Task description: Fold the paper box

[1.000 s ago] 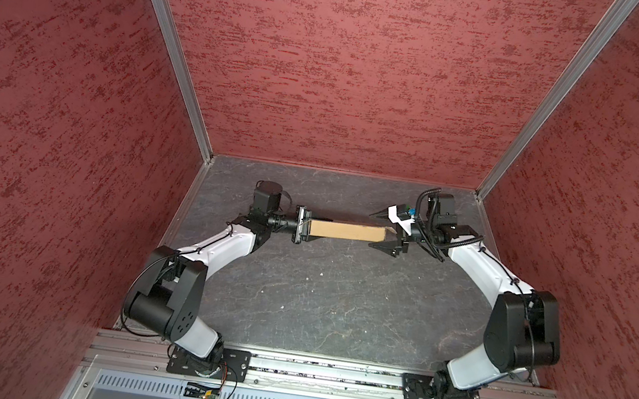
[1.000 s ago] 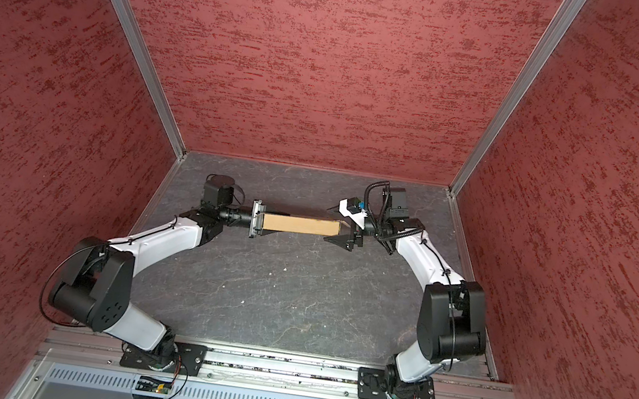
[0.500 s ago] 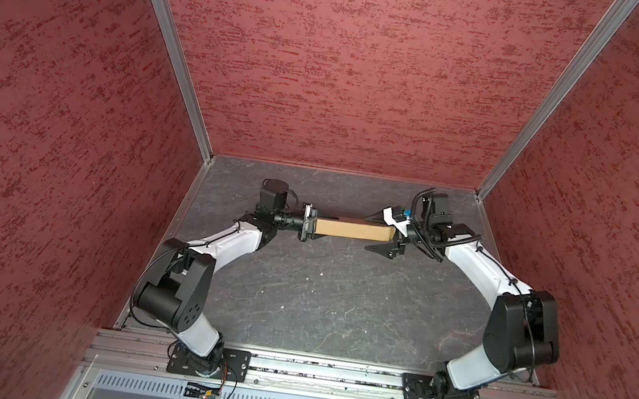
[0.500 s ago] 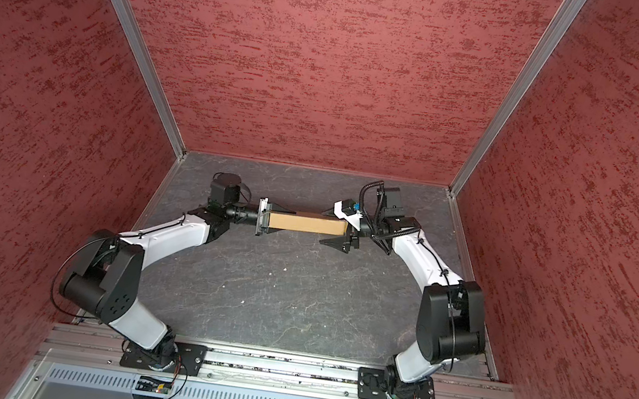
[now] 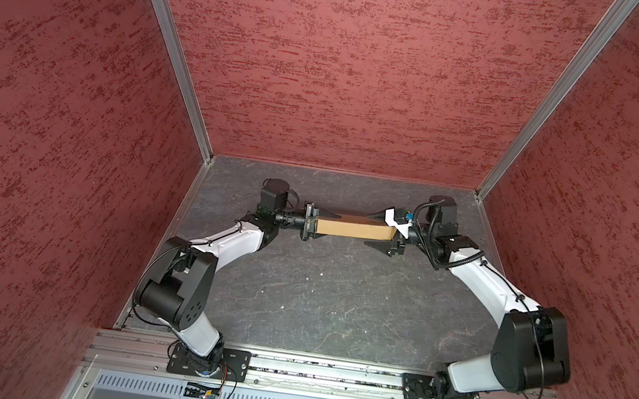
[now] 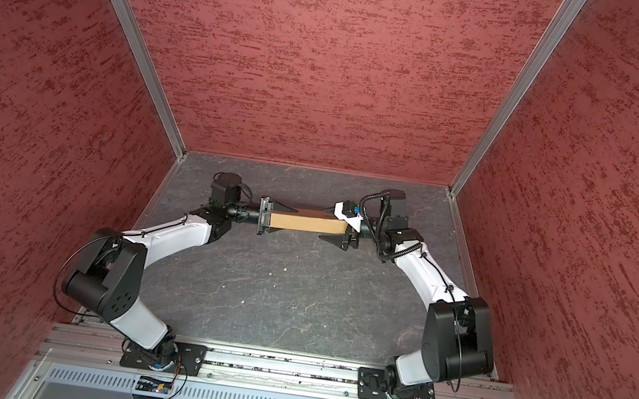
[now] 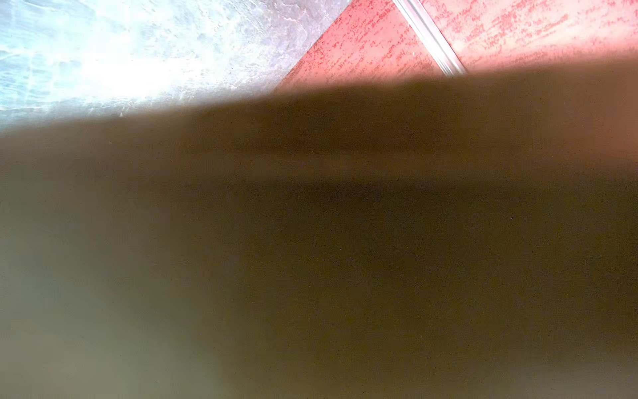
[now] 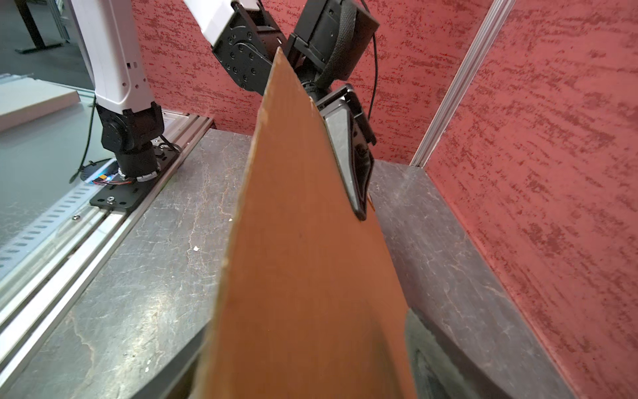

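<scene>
Far back over the grey table, between red walls, the paper box runs crosswise.
Left gripper clamps one end; right gripper straddles the other, grip unclear.

open tabletop in front of the paper box, back wall near behind it

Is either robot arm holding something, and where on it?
The paper box: the left gripper clamps one end; the right gripper straddles the other end, grip unclear.

The paper box is matt cardboard, the walls rough-textured.
</scene>
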You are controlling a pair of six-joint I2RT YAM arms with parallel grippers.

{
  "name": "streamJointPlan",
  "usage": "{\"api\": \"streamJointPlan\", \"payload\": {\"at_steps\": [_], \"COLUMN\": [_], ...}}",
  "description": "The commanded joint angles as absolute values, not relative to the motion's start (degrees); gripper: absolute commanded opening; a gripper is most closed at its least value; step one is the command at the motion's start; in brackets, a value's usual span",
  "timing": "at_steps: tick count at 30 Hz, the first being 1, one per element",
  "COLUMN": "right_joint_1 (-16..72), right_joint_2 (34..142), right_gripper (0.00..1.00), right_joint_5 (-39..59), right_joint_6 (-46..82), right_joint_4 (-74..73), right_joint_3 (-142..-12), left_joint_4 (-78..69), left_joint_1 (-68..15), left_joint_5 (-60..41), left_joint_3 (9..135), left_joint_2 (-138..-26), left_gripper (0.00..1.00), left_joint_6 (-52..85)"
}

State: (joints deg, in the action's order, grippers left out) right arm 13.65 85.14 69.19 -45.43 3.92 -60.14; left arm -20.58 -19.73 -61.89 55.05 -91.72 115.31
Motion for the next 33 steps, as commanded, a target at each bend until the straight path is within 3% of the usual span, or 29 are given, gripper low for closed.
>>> {"api": "streamJointPlan", "payload": {"at_steps": [1,3,6,17,33], "right_joint_1": [15.3,15.3,15.3,15.1,11.6], "right_joint_2": [83.9,84.0,84.0,83.6,83.6], "right_gripper": [0.60,0.50,0.43,0.57,0.59], "right_joint_5": [70.3,70.4,70.4,69.2,72.1], "right_joint_6": [-45.4,-45.7,-46.2,-47.9,-44.3], "right_joint_4": [1.0,1.2,1.7,3.1,-3.1], "right_joint_3": [-60.4,-60.7,-60.8,-60.2,-58.0], "left_joint_4": [-23.4,-24.2,-24.3,-25.0,-25.1], "left_joint_1": [-21.3,-21.3,-20.9,-20.5,-20.2], "left_joint_5": [-60.5,-60.5,-60.4,-60.5,-60.5], "left_joint_3": [54.0,53.4,52.7,52.5,51.7], "left_joint_2": [-91.7,-91.2,-90.7,-90.7,-90.0], "left_gripper": [0.03,0.02,0.02,0.01,0.00], "left_joint_6": [123.4,124.0,124.1,125.0,125.1]}}
